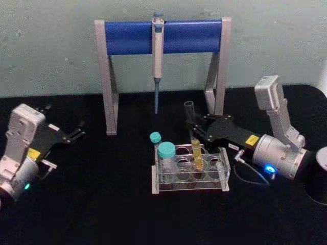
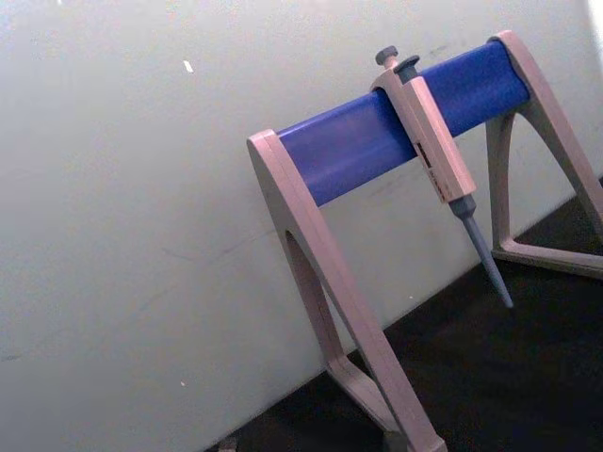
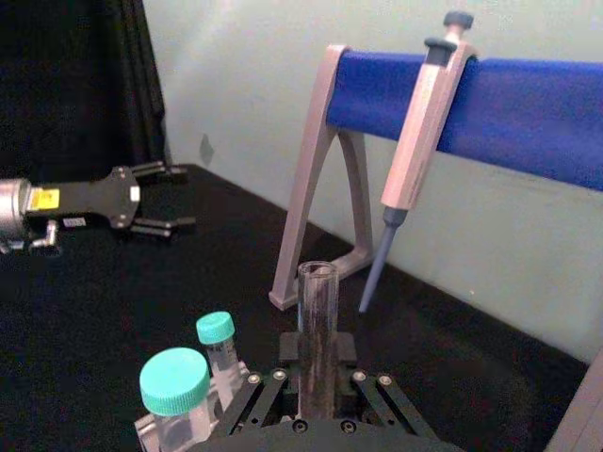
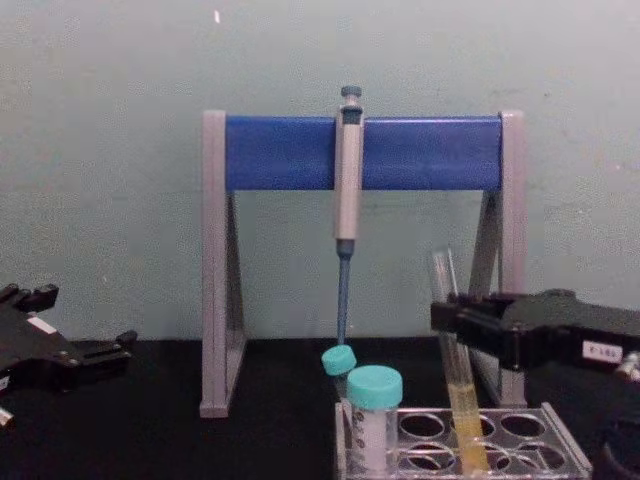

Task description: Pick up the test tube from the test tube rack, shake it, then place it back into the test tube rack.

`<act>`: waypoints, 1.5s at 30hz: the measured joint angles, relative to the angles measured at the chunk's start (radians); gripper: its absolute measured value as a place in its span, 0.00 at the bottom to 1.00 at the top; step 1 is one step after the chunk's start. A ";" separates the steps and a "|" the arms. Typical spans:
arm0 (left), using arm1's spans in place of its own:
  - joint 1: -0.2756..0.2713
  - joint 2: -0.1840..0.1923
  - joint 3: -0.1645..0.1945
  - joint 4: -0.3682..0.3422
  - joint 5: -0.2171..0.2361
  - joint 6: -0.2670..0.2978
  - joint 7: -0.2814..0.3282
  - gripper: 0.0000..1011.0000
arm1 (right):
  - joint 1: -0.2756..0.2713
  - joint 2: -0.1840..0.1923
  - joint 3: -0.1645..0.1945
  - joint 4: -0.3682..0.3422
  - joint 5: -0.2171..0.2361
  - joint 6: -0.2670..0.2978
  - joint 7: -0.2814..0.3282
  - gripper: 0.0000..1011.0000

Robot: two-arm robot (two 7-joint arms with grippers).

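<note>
The test tube (image 1: 192, 122), long and clear with yellow liquid low down, leans in the test tube rack (image 1: 221, 176) with its bottom still in a hole of the top plate (image 4: 560, 440). My right gripper (image 1: 194, 130) reaches in from the right and is shut on the test tube above the rack. In the chest view its black fingers (image 4: 470, 318) clamp the glass (image 4: 452, 370) just above the liquid. The right wrist view shows the open tube mouth (image 3: 317, 282) rising from between the pads. My left gripper (image 1: 65, 116) rests open at the far left.
Two teal-capped tubes (image 1: 166, 150) stand at the rack's left end. Behind the rack is a tall grey-and-blue pipette stand (image 1: 163, 35) with a pipette (image 1: 158, 56) hanging tip down. A dark round object (image 1: 321, 158) sits at the right edge. The tabletop is black.
</note>
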 joint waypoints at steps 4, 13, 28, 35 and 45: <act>0.000 0.000 0.000 0.000 0.000 0.000 0.000 0.99 | -0.007 0.004 0.012 -0.014 0.021 -0.011 0.007 0.21; 0.000 0.000 0.000 0.000 0.000 0.000 0.000 0.99 | -0.024 0.014 0.053 -0.062 0.099 -0.040 0.026 0.21; 0.000 0.000 0.000 0.000 0.000 0.000 0.000 0.99 | -0.027 -0.026 0.121 -0.049 0.122 -0.224 -0.005 0.21; 0.000 0.000 0.000 0.000 0.000 0.000 0.000 0.99 | -0.020 -0.041 0.126 -0.030 0.091 -0.243 -0.012 0.21; 0.000 0.000 0.000 0.000 0.000 0.000 0.000 0.99 | -0.015 -0.055 0.130 -0.022 0.071 -0.246 -0.006 0.21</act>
